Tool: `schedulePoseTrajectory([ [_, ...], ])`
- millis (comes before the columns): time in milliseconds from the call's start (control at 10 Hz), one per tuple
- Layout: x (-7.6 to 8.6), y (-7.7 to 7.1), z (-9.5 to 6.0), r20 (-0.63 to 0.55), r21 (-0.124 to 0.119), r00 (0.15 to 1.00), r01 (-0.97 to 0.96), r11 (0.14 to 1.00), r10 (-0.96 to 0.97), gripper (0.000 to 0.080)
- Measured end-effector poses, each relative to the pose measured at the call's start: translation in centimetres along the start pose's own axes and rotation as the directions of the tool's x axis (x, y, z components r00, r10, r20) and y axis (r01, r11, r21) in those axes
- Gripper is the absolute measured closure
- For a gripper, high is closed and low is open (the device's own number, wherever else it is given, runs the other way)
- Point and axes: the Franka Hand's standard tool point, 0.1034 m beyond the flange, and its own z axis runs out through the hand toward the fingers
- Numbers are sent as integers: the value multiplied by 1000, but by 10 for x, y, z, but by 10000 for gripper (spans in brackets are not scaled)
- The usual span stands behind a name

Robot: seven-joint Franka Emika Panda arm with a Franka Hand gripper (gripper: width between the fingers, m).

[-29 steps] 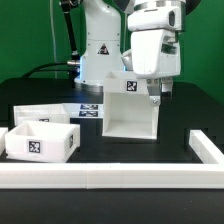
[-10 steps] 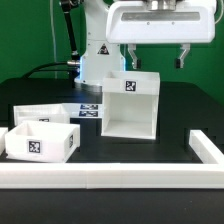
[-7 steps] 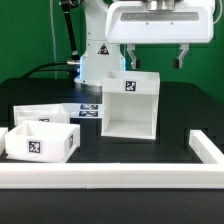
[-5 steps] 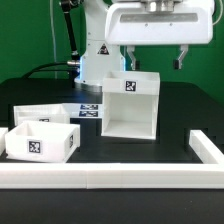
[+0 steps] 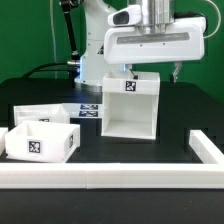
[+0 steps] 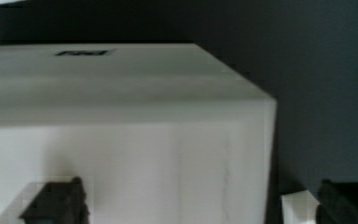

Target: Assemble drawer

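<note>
The drawer's tall white housing (image 5: 130,108) stands upright mid-table, a square tag on its top front. My gripper (image 5: 152,72) hangs just above the housing's top, jaws wide open, one finger (image 5: 128,70) over the top's middle and the other off its right side. In the wrist view the housing's white top (image 6: 140,110) fills the frame between my dark fingertips (image 6: 55,200), and my gripper (image 6: 197,205) holds nothing. Two shallow white trays sit at the exterior view's left: the front one (image 5: 40,141) shows its tag and the other (image 5: 38,113) is behind it.
The marker board (image 5: 90,109) lies flat between the trays and the housing. A long white border rail (image 5: 110,179) runs along the front and another (image 5: 207,150) stands at the exterior view's right. The robot base (image 5: 97,45) is behind the housing.
My gripper left the housing's right side and moved across to the housing's top with jaws wide open, staying at about the same height. The housing and trays have not moved.
</note>
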Motion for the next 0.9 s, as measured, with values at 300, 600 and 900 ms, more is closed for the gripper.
schedulePoseTrajectory([
  [300,0,-11,2,-15,0,1000,-2,1000,2,176],
  [600,-1,-12,3,-34,1,999,6,1000,-6,553],
  [900,-1,-12,3,-35,2,999,5,1000,-5,760],
])
